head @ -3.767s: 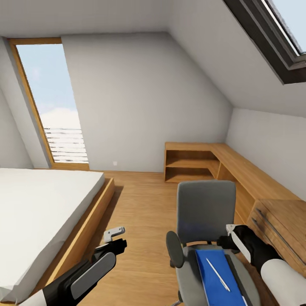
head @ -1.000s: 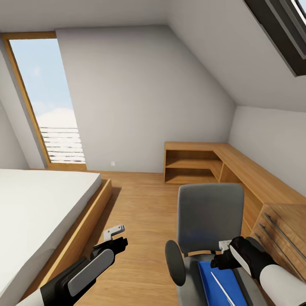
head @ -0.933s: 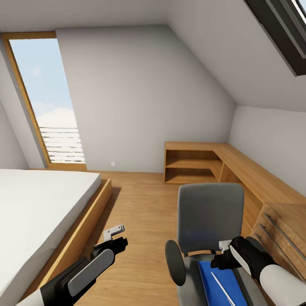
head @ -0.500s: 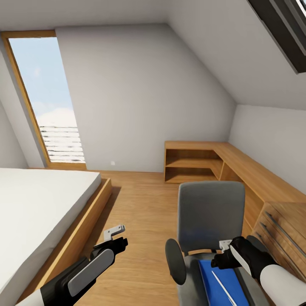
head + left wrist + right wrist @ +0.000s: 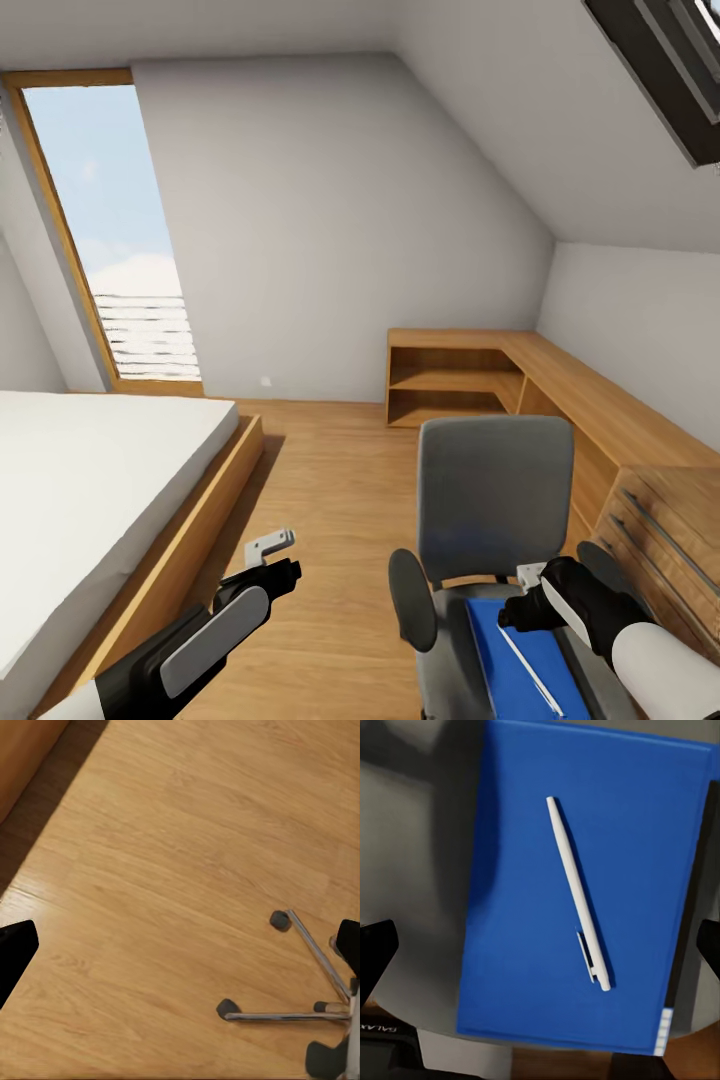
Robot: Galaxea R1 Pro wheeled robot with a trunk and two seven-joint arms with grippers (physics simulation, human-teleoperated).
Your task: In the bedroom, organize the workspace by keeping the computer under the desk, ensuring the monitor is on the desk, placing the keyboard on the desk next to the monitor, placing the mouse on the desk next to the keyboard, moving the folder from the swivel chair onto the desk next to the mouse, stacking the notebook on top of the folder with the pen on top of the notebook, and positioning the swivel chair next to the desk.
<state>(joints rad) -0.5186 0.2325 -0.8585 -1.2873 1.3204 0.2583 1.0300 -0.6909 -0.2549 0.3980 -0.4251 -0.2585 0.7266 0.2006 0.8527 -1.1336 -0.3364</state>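
Presently catalogued, attic bedroom, items as they are showing:

Swivel chair (image 5: pixel 495 520): standing on the wooden floor (image 5: pixel 335 500) near the light wooden drawer unit (image 5: pixel 665 540); grey back upright and facing the head camera, black armrest (image 5: pixel 412 598) showing at its left; chrome star base and castors (image 5: pixel 300 982) appearing in the left wrist view.

Folder (image 5: pixel 585 885): lying flat on the chair's grey seat (bright blue, covering about half of it); in the head view it is showing at (image 5: pixel 510 660), just below the right gripper.

Pen (image 5: pixel 577 892): lying diagonally on top of the folder, touching it, white-silver; also visible in the head view (image 5: pixel 530 665).

Notebook (image 5: pixel 690 915): a thin dark strip is peeking out along one long edge of the folder (probably this item; too little is showing to be sure).

Right gripper (image 5: pixel 528 592): hovering over the front of the folder, apart from it; fingers (image 5: pixel 375 952) are sitting wide apart at the two sides of the wrist view, holding nothing.

Left gripper (image 5: pixel 270 548): hanging over bare floor between the bed (image 5: pixel 90 480) and the chair; fingertips (image 5: pixel 15 952) are spread wide, grasping nothing.

Surroundings: tall window (image 5: pixel 115 230) on the far wall, wooden corner shelving (image 5: pixel 470 375) behind the chair, skylight (image 5: pixel 670 60) in the sloping ceiling.
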